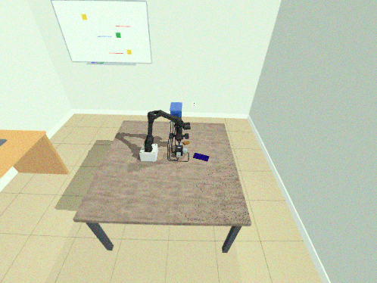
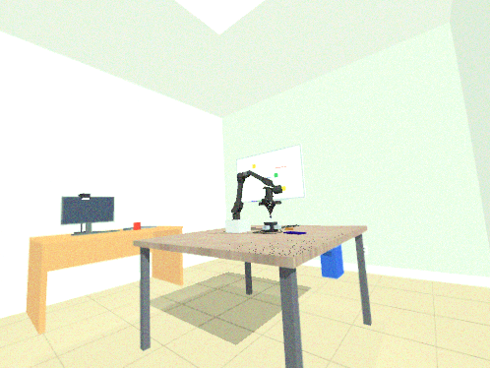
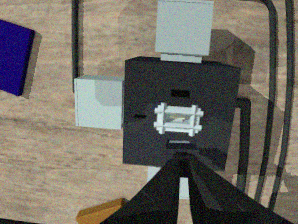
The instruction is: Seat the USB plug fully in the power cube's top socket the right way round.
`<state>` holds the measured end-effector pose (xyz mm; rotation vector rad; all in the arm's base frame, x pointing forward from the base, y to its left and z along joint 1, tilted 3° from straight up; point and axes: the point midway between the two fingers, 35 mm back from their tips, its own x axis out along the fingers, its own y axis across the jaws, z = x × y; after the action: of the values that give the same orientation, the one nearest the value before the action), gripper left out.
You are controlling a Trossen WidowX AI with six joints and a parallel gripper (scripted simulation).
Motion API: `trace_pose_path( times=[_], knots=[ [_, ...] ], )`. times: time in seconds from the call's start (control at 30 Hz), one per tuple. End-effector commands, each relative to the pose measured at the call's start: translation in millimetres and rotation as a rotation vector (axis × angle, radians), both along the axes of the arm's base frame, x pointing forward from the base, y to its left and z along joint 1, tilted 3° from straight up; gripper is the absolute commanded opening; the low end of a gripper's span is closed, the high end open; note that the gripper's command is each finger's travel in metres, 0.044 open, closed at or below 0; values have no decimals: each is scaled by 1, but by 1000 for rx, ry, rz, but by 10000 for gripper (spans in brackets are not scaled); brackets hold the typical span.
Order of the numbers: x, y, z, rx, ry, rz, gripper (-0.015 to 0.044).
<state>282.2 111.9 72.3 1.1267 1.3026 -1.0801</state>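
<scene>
The black power cube (image 1: 179, 148) (image 2: 270, 226) (image 3: 210, 105) stands on the table. In the wrist view a small white frame (image 3: 178, 106) rises at the middle of its top, with narrow dark slots around it. My gripper (image 1: 179, 143) (image 2: 270, 214) (image 3: 182, 168) points down over the cube, fingers nearly together. It holds nothing; the fingertips hover clear of the USB plug (image 3: 179, 143). How deep the plug sits, and which way round, cannot be told.
White adapters (image 3: 99, 102) (image 3: 185, 27) stick out of the cube's sides. Black cables (image 1: 168, 151) (image 3: 272, 75) loop beside it. A dark blue slab (image 1: 200, 157) (image 2: 294, 233) (image 3: 15, 57) and an orange block (image 1: 186, 142) (image 3: 102, 211) lie nearby on the table (image 1: 163, 193).
</scene>
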Motion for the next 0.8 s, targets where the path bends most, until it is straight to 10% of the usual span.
trace_pose_path(
  times=[0.0,0.77],
  knots=[
    [0,0,0,0,1,-9,0],
    [0,0,-2,-11,-1,-13,0]
  ],
)
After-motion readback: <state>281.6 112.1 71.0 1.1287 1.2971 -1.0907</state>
